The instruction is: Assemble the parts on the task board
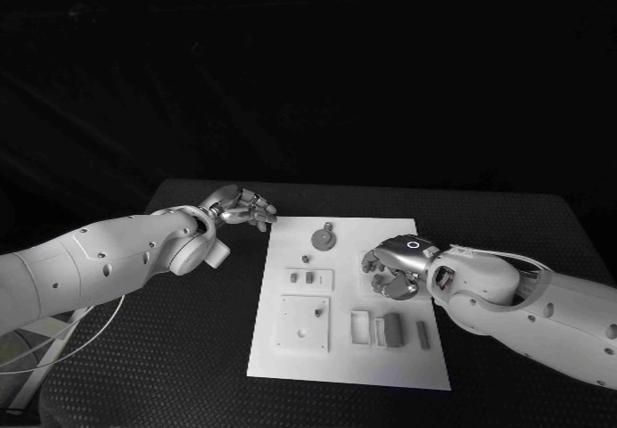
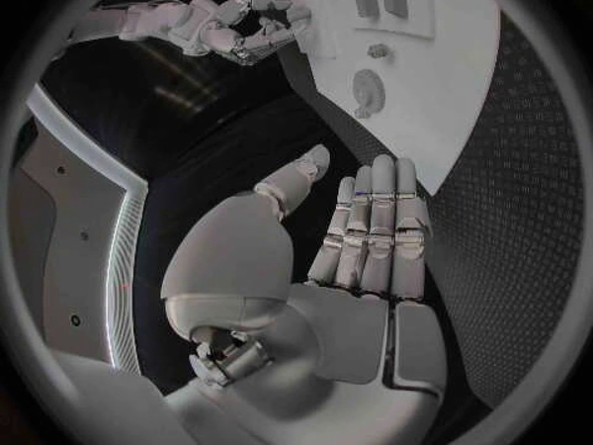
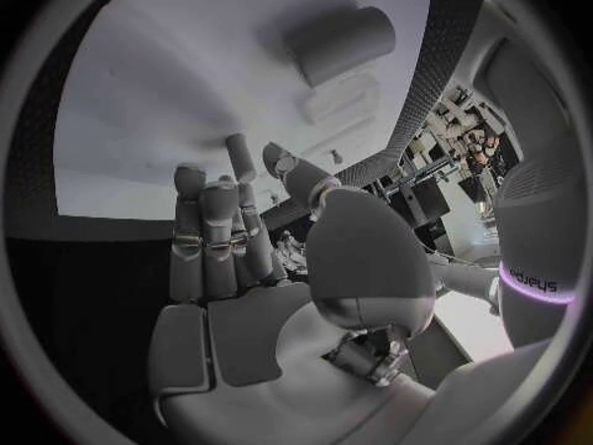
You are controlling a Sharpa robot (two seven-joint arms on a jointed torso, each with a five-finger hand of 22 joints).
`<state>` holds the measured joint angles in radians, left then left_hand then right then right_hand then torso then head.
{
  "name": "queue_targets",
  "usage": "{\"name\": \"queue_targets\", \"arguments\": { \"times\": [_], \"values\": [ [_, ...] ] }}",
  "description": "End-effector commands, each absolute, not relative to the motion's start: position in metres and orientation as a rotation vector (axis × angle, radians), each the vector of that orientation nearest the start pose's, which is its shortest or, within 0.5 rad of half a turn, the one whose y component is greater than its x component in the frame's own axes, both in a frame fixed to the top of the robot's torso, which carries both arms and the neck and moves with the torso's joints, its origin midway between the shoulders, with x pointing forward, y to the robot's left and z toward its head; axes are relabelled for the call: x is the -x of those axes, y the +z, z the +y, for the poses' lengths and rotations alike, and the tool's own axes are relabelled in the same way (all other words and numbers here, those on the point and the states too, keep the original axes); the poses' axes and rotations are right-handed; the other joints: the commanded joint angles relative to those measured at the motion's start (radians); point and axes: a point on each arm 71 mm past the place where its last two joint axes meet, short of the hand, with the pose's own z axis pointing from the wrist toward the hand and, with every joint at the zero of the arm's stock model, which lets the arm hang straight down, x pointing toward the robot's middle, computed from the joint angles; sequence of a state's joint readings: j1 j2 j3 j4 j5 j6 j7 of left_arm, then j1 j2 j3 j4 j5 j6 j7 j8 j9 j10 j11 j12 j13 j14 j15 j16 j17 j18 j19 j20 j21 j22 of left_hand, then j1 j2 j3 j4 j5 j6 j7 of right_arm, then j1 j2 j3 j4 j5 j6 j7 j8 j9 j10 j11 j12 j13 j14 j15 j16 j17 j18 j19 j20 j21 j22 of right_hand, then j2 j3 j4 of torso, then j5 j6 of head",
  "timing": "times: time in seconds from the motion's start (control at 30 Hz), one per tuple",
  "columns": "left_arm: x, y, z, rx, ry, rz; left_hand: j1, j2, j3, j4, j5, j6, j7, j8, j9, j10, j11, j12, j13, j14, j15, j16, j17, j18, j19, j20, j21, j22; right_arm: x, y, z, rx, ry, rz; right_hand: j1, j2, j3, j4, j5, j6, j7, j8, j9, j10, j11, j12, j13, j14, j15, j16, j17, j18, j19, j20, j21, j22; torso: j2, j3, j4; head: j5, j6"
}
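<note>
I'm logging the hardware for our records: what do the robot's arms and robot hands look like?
Both arms have smooth white rounded shells with small dark screw holes. Each ends in a silver, segmented metallic robot hand: left robot hand, right robot hand. A thin white cable loops beside the left arm.

The task board (image 1: 349,357) is partly covered at its right edge by the right hand (image 1: 392,267). The small parts (image 1: 308,277) standing in it can be told apart.
</note>
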<state>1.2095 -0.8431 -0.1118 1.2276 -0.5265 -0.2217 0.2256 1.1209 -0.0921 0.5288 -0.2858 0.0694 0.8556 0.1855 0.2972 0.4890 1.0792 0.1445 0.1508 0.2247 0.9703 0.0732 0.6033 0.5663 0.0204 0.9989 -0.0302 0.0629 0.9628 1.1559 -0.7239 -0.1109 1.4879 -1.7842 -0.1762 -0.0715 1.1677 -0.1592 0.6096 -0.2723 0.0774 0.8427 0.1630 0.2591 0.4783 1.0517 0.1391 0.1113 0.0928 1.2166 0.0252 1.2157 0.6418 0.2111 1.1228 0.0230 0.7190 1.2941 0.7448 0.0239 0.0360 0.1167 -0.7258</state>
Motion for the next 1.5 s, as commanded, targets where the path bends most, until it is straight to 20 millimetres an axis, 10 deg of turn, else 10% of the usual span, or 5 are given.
{"name": "queue_targets", "arguments": {
  "times": [0.03,1.5],
  "values": [
    [-0.523,-0.218,0.294,0.692,-1.049,1.688,-0.006,-0.003,-0.008,0.001,-0.002,-0.007,-0.002,0.005,-0.001,-0.007,0.000,0.003,-0.001,0.007,-0.003,-0.007,0.001,0.004,0.002,0.002,0.006,-0.002,-0.462,-0.236,-0.141,0.633,0.573,1.701,0.001,0.019,0.001,-0.011,0.002,0.010,0.003,0.008,-0.002,0.025,-0.003,0.007,-0.001,0.014,-0.002,0.009,0.000,0.051,0.014,-0.004,0.009,0.003,0.000,-0.0005,0.0005,0.000,-0.001],
    [-0.523,-0.218,0.295,0.692,-1.047,1.686,-0.007,-0.001,-0.008,0.000,-0.002,-0.007,-0.002,0.006,-0.001,-0.008,-0.001,0.005,-0.002,0.008,-0.003,-0.009,0.004,0.004,0.002,0.002,0.006,-0.003,-0.461,-0.248,-0.144,0.653,0.528,1.727,0.000,0.076,0.004,-0.016,0.003,0.102,-0.012,0.042,-0.017,0.163,-0.044,0.005,-0.004,0.046,-0.043,0.040,0.012,0.051,0.055,-0.028,0.033,0.033,-0.001,-0.0006,-0.0001,-0.004,-0.017]
  ]
}}
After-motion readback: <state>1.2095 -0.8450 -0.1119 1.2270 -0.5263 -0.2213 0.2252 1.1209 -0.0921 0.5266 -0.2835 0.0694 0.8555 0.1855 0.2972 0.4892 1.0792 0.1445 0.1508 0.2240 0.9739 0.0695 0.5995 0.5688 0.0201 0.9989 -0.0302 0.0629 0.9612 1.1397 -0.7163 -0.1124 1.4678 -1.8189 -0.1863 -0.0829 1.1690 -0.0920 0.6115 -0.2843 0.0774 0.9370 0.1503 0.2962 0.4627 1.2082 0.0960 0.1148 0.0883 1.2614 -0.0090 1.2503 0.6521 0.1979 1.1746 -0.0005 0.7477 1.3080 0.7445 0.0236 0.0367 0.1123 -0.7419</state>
